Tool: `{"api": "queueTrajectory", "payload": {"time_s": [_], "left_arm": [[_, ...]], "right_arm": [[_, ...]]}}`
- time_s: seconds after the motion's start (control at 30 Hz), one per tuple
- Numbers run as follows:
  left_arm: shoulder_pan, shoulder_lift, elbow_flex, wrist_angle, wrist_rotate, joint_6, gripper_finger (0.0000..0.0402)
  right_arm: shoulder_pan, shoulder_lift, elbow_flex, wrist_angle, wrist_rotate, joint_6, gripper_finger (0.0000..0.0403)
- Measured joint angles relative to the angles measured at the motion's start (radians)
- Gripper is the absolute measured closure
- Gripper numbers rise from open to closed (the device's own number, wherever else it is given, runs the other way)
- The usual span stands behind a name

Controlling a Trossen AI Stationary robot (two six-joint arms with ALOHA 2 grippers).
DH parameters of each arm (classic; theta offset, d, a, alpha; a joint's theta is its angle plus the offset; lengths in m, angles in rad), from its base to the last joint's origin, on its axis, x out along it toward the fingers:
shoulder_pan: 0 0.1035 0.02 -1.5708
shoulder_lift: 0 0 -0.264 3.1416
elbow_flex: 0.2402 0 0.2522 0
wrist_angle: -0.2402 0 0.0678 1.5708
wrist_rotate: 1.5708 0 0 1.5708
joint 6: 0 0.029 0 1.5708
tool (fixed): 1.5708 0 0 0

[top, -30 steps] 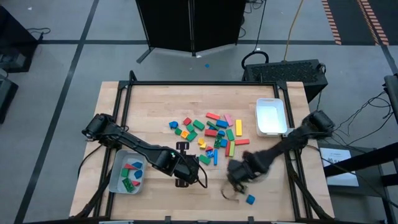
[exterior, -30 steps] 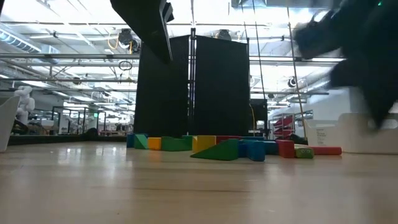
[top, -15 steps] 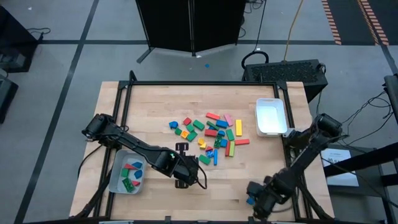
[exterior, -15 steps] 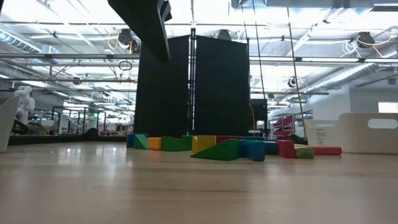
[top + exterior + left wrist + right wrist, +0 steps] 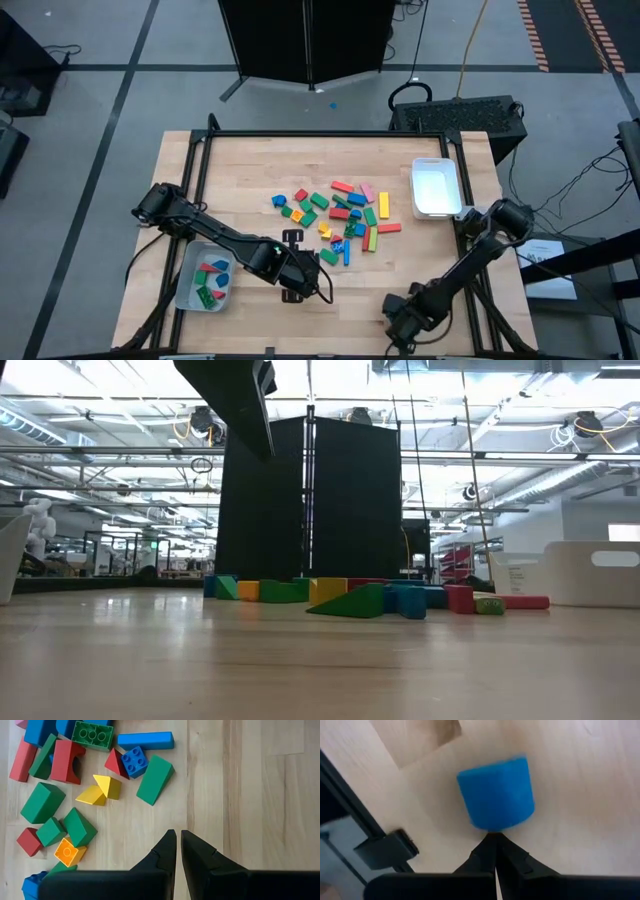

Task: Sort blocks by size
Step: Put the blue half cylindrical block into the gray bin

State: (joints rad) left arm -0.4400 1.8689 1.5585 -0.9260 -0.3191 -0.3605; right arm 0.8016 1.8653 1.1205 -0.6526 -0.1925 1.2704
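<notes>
Blocks (image 5: 340, 212) heaped in a loose cluster at mid-desk: red, green, blue, yellow, orange and pink pieces, some cubes, some bars, some wedges. Seen in the low view as a row of coloured shapes (image 5: 380, 597) across the far wood. A few more blocks (image 5: 211, 279) lying in the grey tray (image 5: 186, 288) at the near left of the desk (image 5: 240, 170). One lone blue block (image 5: 496, 792) apart from the pile, near the desk's near right edge, filling the right wrist view just ahead of the fingertips, seemingly touching them but not gripped.

Right claw (image 5: 495, 845) closed tight, fingers pressed together, nothing held, low over the near right corner (image 5: 400, 322). Left claw (image 5: 178, 840) nearly closed, only a thin slit between the fingers, nothing held, poised over bare wood just beside the near edge of the cluster, a green wedge (image 5: 155, 779) and a blue studded cube (image 5: 133, 762) closest ahead.

White tray (image 5: 436, 187) at the right side of the desk, beside the pile, nothing visible inside.
</notes>
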Motion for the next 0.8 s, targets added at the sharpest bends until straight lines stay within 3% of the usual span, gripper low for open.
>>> {"api": "queueTrajectory", "payload": {"time_s": [0.17, 0.43, 0.67, 0.8], "left_arm": [[0.000, 0.000, 0.000, 0.001, 0.000, -0.021, 0.0370], [-0.001, 0.000, 0.000, 0.001, 0.000, -0.028, 0.0370], [-0.001, 0.000, 0.000, 0.002, 0.000, -0.081, 0.0370], [-0.002, 0.000, 0.000, 0.014, 0.000, -0.151, 0.0370]], "right_arm": [[-0.119, 0.027, 0.002, -0.005, -0.065, -0.204, 0.0403], [-0.323, 0.029, 0.000, 0.099, -0.014, -0.419, 0.0403], [-0.415, 0.014, 0.000, 0.372, 0.281, -0.542, 0.0403], [-0.431, -0.014, 0.012, 0.362, 0.277, -0.566, 0.0403]]}}
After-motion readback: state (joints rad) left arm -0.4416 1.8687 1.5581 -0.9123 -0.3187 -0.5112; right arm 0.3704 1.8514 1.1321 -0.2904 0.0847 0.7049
